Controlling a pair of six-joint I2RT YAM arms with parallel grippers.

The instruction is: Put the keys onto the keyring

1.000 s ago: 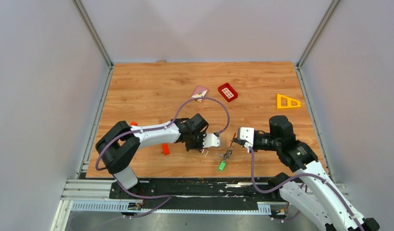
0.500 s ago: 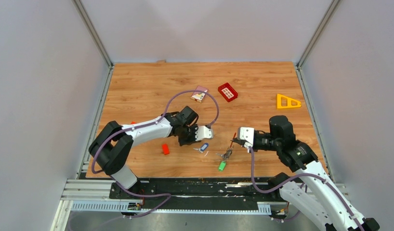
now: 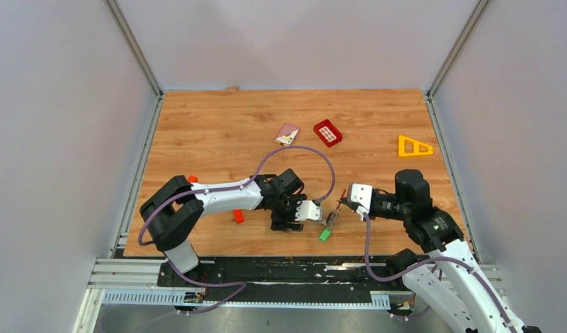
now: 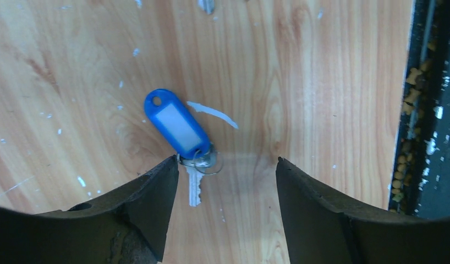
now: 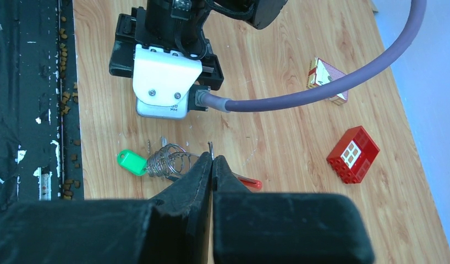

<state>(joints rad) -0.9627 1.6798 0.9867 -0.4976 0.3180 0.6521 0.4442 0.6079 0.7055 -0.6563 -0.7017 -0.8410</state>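
Near the front edge of the table (image 4: 322, 82), left claw (image 4: 227, 168) spread over the blue key (image 4: 179, 129)
Probably wants centring on the key before closing, it sits off to one finger; right claw (image 5: 212, 165) is pinching the keyring (image 5: 166, 160).

Metal key (image 4: 194, 190), glossy blue plastic head (image 4: 176, 127), on scuffed wooden table (image 4: 322, 82).

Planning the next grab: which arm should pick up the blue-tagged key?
Left. The left fingers are open right over the blue-tagged key on the table, while the right fingers are shut on the keyring.
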